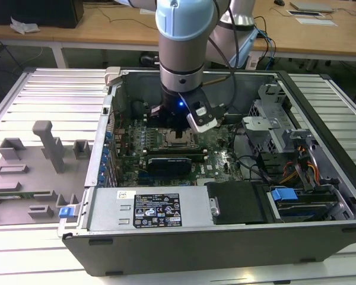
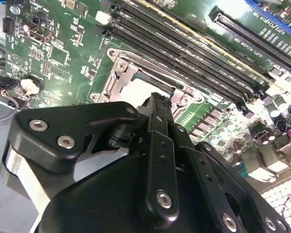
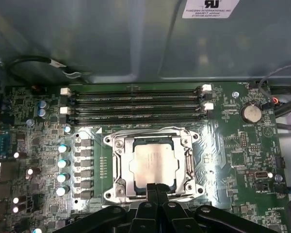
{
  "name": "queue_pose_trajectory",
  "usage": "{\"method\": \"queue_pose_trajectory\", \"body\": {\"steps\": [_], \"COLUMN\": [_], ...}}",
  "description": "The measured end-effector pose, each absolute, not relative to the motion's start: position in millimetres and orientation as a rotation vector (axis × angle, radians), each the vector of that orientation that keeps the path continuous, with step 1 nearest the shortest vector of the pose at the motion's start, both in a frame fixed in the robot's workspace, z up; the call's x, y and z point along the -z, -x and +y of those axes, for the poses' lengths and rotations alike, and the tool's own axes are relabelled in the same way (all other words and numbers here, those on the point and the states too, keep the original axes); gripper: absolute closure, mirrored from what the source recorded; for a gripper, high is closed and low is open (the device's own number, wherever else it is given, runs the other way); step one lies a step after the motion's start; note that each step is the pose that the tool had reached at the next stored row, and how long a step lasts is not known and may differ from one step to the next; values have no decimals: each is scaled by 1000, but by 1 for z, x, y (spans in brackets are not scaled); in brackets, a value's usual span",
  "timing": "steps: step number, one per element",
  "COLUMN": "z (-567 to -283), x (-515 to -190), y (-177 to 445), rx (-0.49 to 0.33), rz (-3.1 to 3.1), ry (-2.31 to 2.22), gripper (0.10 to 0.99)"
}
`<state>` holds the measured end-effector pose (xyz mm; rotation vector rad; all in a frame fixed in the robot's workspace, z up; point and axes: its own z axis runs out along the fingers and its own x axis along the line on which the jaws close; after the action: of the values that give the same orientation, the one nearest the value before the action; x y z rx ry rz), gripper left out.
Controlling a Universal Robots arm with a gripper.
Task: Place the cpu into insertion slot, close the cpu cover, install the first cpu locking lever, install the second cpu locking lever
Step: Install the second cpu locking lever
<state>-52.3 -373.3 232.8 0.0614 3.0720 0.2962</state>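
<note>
One cpu (image 3: pixel 153 165) seated under cpu cover (image 3: pixel 120 162), light, stiff, fragile, best taken by edges; gripper (image 3: pixel 156 187) pressed together, empty, at socket edge.

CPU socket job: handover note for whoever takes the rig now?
Hand: fingers together, holding nothing, tips at the near edge of the socket, low over the motherboard inside the open case.
CPU: seated flat in the socket.
CPU cover: looks down around the chip, its silver frame bordering it.
Done: CPU placed, cover apparently closed.
Left: both locking levers; I cannot tell whether either is latched.
</note>
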Motion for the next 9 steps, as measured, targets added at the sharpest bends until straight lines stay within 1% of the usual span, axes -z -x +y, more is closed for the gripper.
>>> {"method": "queue_pose_trajectory", "body": {"steps": [5, 9], "z": [-358, -352], "x": [-233, -237], "y": [51, 51], "rx": [-267, -240], "rz": [3074, 3076], "ry": [-61, -60], "gripper": [980, 980]}}
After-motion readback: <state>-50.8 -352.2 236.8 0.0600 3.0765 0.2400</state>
